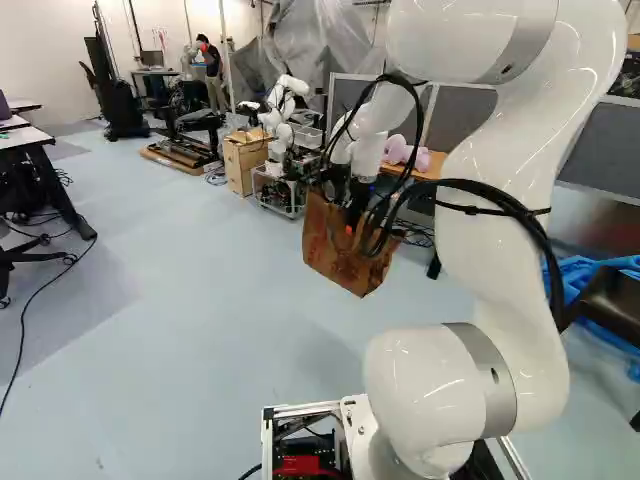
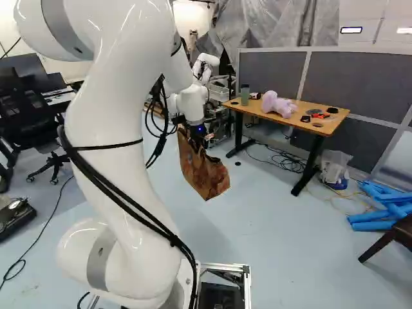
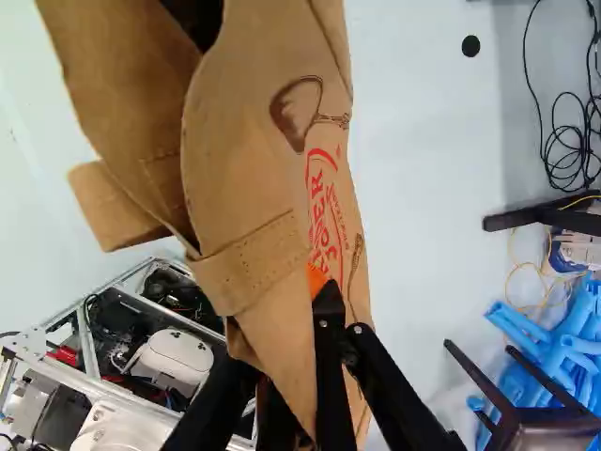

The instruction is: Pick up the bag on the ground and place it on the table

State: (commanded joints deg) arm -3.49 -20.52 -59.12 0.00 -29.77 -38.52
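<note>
One brown paper bag with red print, clamped between the fingers of the black two-fingered gripper with orange pads. Hangs in midair below the fingertips; seems to need carrying right, to the wooden-topped, black-legged table.

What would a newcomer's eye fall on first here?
Probably the large white arm, curving up the left of the right base view, with a brown bag hanging in the air from its end. Next, perhaps, the blue tubes at that view's right edge and the pinkish thing on the wooden table.
</note>
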